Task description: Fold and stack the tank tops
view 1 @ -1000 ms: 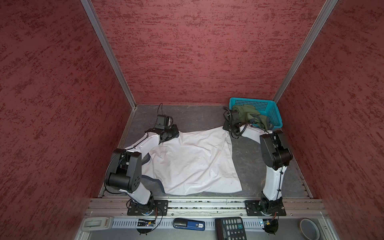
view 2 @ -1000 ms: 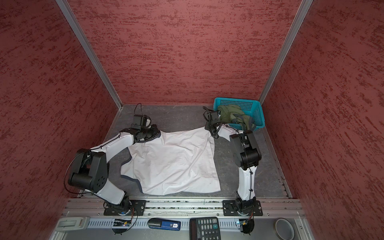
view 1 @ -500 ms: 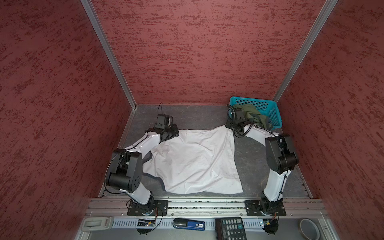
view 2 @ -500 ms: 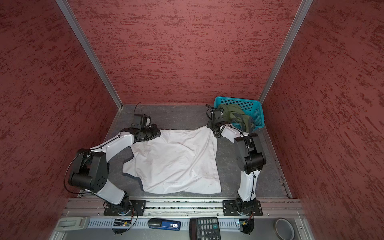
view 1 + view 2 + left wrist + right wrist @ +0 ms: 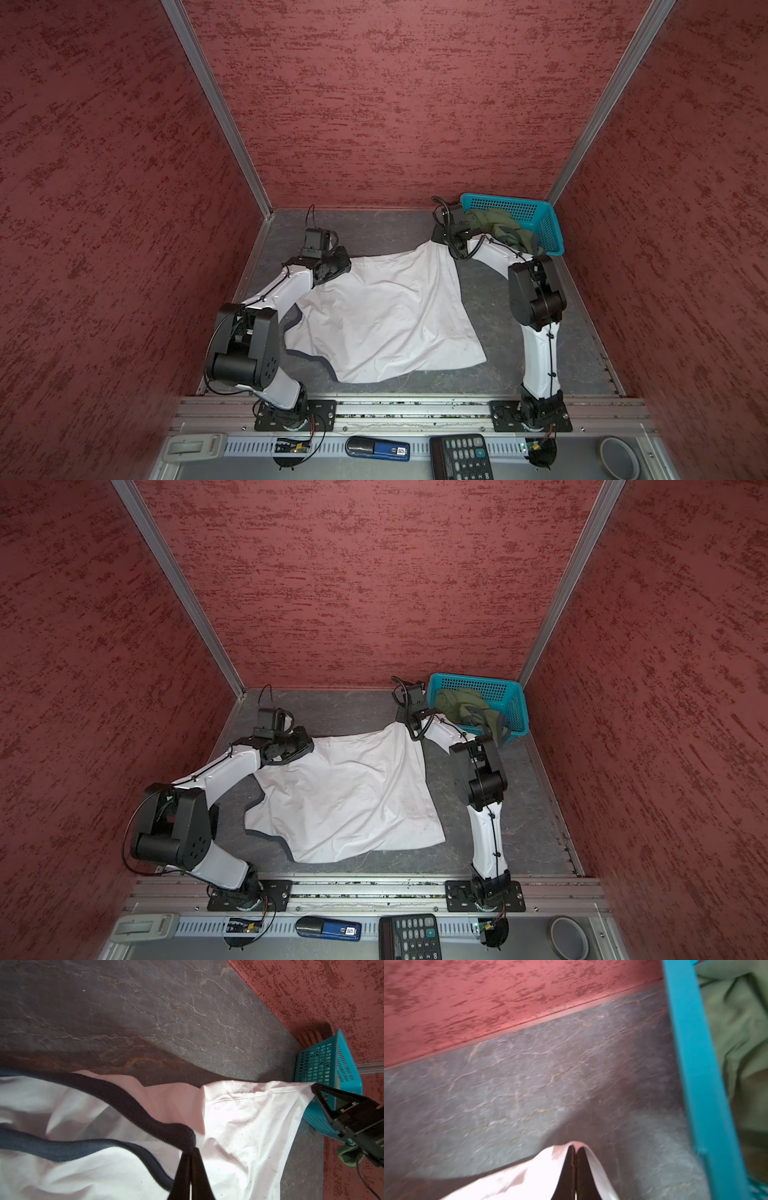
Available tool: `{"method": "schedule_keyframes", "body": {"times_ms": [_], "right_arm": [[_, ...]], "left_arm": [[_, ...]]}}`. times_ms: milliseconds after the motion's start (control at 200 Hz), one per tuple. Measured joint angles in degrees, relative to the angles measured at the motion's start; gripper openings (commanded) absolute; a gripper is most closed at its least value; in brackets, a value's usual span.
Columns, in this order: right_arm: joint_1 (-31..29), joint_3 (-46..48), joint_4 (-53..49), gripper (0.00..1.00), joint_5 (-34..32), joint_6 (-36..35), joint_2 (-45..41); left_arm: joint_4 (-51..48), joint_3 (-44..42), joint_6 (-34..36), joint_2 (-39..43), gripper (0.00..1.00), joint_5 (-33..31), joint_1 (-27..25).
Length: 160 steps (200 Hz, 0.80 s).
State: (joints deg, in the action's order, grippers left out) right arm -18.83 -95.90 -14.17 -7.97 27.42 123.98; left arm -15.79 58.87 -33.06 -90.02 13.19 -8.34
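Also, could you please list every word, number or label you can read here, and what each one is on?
"50", likely, small: white sticker on the blue-and-black device on the front ledge.
Keys of the calculator: too small to read.
White print on the black body of the right gripper, left wrist view: blurred.
No lettering shows on the white tank top or the olive tank top.

— What does the left gripper (image 5: 191, 1150) hold?
— Its jaws are pressed together on the navy ribbed trim (image 5: 128, 1103) of the white tank top (image 5: 239, 1126).
— And the shirt's other end?
— The right gripper (image 5: 313, 1088) pinches a hemmed corner, raised off the grey table (image 5: 145, 1012), just beside the teal basket (image 5: 320, 1064) by the red wall (image 5: 311, 991). A bit of olive green cloth (image 5: 344, 1154) shows beside that gripper's body.
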Motion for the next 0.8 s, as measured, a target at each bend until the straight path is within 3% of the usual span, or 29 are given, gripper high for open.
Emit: {"method": "schedule_keyframes", "body": {"times_ms": [486,801], "right_arm": [[4.3,0.7,-5.3,0.00,-8.3,0.4,0.4],[6.4,7.0,-4.3,0.00,-5.8,1.1,-5.4]], "left_arm": [[0.0,2.3,0.0,-2.7,0.00,0.7,-1.3],[-1.0,3.8,0.3,-2.7,0.00,0.7,-1.3]]}}
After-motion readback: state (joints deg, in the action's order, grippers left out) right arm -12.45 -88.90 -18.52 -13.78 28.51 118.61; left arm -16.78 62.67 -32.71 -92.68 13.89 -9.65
